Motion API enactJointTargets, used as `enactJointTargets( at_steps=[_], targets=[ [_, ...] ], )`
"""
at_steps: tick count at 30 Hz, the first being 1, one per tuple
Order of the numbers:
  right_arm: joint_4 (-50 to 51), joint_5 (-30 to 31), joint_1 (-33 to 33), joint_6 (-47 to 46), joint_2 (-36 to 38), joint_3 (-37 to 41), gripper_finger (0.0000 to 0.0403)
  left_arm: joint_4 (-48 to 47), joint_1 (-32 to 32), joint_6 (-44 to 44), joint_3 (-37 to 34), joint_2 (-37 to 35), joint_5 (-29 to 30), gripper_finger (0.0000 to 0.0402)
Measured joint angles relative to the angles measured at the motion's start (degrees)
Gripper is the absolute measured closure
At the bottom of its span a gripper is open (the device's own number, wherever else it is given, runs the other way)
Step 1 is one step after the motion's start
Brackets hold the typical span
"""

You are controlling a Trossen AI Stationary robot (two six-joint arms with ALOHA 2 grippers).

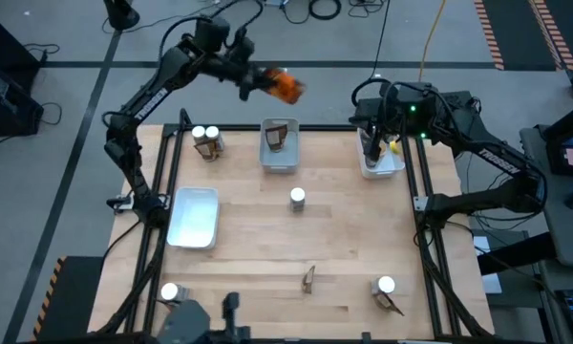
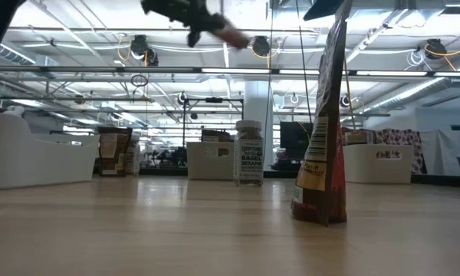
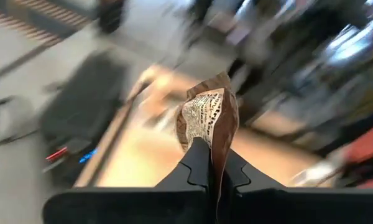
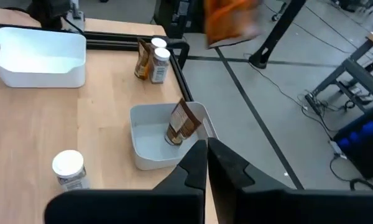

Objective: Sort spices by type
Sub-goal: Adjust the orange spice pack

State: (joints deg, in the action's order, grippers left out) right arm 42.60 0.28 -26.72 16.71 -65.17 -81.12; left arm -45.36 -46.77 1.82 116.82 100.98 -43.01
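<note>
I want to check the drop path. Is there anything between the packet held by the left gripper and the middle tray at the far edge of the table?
Nothing visible. The left gripper holds the packet in the air, just beyond the tray, which already holds one brown packet.

Packet in my left gripper (image 3: 212, 163): I see the packet (image 3: 208, 121) as brown, its white panel carrying dark print.
Jar mid-table: my jar (image 1: 297, 199) has a white cap.
Trays: my near-left tray (image 1: 194, 216) is white.
Table: my table (image 1: 258, 244) is pale wood grain.
Arms: both are dark.
</note>
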Motion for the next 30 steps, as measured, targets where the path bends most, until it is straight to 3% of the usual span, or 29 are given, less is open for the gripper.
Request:
enactJointTargets(
  at_steps=[5,10,14,18,25,30],
  targets=[
    [-0.93,-0.1,-1.56,0.26,0.0,0.0,0.0402,-18.55,2.5,16.83,0.23,0.28,20.06,0.0401],
    [-2.52,-0.33,-2.76,0.43,0.0,0.0,0.0402,-24.39,6.93,23.84,-1.45,2.28,29.17,0.0401],
    [-2.52,-0.34,-3.33,-0.14,0.0,0.0,0.0403,-24.17,10.1,26.42,-2.08,3.4,29.8,0.0401],
    [-2.54,-1.24,-3.32,-3.67,-0.5,0.0,0.0403,-21.98,13.27,34.87,-2.12,3.9,29.84,0.0401],
    [-4.12,-14.45,-3.12,-7.11,-5.14,0.0,0.0391,-12.3,20.64,52.47,-2.1,3.26,29.52,0.0401],
    [-8.62,-21.74,-2.46,-6.15,-7.72,0.02,0.0329,-8.49,22.83,55.99,-1.57,3.24,29.52,0.0401]
  ],
)
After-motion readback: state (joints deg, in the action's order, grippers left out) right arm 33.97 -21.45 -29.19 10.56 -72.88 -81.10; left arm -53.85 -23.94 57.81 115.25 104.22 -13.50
